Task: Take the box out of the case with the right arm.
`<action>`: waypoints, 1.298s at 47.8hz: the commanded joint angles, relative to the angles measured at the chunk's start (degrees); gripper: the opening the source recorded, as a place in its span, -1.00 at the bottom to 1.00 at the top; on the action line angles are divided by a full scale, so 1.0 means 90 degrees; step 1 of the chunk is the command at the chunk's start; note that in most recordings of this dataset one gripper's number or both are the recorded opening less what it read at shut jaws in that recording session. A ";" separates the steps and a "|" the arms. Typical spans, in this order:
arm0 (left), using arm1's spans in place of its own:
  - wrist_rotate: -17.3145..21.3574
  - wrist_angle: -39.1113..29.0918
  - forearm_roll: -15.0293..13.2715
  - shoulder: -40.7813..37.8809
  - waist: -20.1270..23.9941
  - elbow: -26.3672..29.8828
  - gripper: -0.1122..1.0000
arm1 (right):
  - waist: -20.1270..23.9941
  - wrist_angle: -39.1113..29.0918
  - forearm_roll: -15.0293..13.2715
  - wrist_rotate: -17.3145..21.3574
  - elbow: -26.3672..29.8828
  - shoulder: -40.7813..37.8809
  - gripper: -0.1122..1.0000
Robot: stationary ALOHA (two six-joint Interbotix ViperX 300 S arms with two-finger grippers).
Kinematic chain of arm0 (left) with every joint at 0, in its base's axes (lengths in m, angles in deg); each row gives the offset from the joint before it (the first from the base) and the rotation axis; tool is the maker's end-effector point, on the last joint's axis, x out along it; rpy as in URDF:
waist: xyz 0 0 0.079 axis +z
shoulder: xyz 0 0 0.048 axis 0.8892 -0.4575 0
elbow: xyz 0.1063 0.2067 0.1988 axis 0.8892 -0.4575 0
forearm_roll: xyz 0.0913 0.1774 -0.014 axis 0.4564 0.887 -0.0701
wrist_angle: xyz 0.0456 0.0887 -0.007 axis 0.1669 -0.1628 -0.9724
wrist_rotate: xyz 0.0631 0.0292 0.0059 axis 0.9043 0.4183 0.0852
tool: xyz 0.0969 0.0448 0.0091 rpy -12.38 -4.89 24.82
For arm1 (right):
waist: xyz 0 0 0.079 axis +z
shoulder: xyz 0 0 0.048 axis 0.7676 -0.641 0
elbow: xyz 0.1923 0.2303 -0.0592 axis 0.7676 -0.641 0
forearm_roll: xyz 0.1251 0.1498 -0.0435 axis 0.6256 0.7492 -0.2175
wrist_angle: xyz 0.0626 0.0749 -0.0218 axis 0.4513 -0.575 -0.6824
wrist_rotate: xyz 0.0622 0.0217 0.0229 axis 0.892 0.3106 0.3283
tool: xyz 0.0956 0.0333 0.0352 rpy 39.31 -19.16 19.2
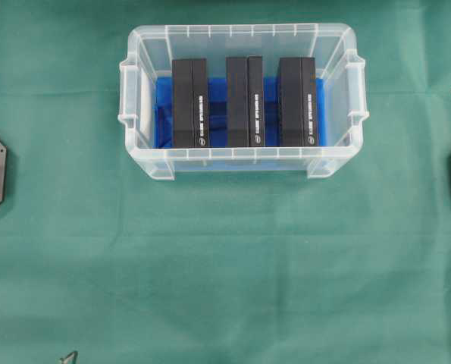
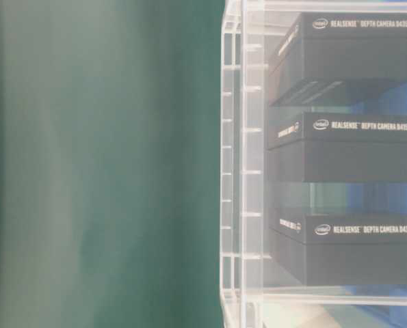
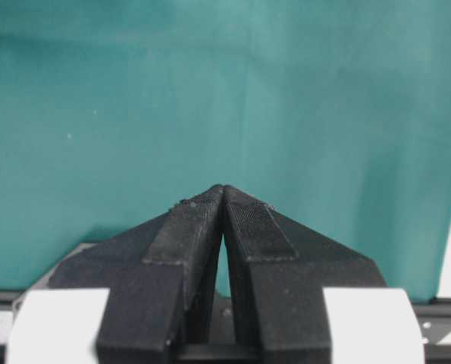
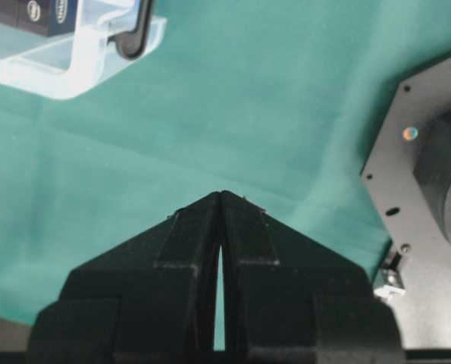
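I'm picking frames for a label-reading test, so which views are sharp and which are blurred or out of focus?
Overhead view: evenly lit and sharp, though print on the three boxes is too small to read. Table-level view: green cloth is smeared and soft, while box lettering behind the case wall reads clearly. Both wrist views: shut left gripper and right gripper look sharp; the cloth is plain.

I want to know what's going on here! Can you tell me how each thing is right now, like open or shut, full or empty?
case: open-topped, holding three boxes, on the green cloth.
left box: inside, on edge.
middle box: inside, on edge.
right box: inside, on edge.
left gripper: shut, empty.
right gripper: shut, empty, outside the case.
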 commanded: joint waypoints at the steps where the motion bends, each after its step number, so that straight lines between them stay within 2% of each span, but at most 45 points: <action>1: 0.0010 0.0010 0.0020 -0.0029 -0.0029 0.0146 -0.80 | -0.0283 -0.0010 -0.0059 -0.0117 0.0146 -0.0020 -0.80; 10: 0.0020 0.0000 0.0029 -0.0010 -0.0029 0.0146 -0.80 | -0.1143 -0.0010 -0.0068 -0.0986 0.0156 -0.0127 -0.80; 15: 0.0020 -0.0010 0.0029 -0.0010 -0.0029 0.0146 -0.80 | -0.1514 -0.0010 -0.0059 -0.1309 0.0166 -0.0225 -0.80; 25: 0.0020 -0.0010 0.0029 -0.0010 -0.0029 0.0146 -0.80 | -0.1816 0.0010 -0.0068 -0.1465 0.0156 -0.0361 -0.80; 43: 0.0020 -0.0010 0.0029 0.0000 -0.0029 0.0146 -0.80 | -0.1846 0.0010 -0.0039 -0.1455 0.0068 -0.0352 -0.74; 48: 0.0020 -0.0020 0.0029 0.0000 -0.0029 0.0146 -0.80 | -0.1846 -0.0010 -0.0068 -0.1426 0.0020 -0.0361 -0.39; 57: 0.0010 -0.0010 0.0029 -0.0010 -0.0029 0.0137 -0.80 | -0.1846 -0.0020 -0.0127 -0.1377 -0.0059 -0.0420 0.64; 59: 0.0010 -0.0020 0.0029 -0.0010 -0.0029 0.0137 -0.80 | -0.1846 -0.0010 -0.0186 -0.1357 -0.0059 -0.0439 0.81; 62: 0.0020 -0.0020 0.0029 -0.0029 -0.0029 0.0137 -0.80 | -0.1846 -0.0010 -0.0254 -0.1328 -0.0059 -0.0449 0.92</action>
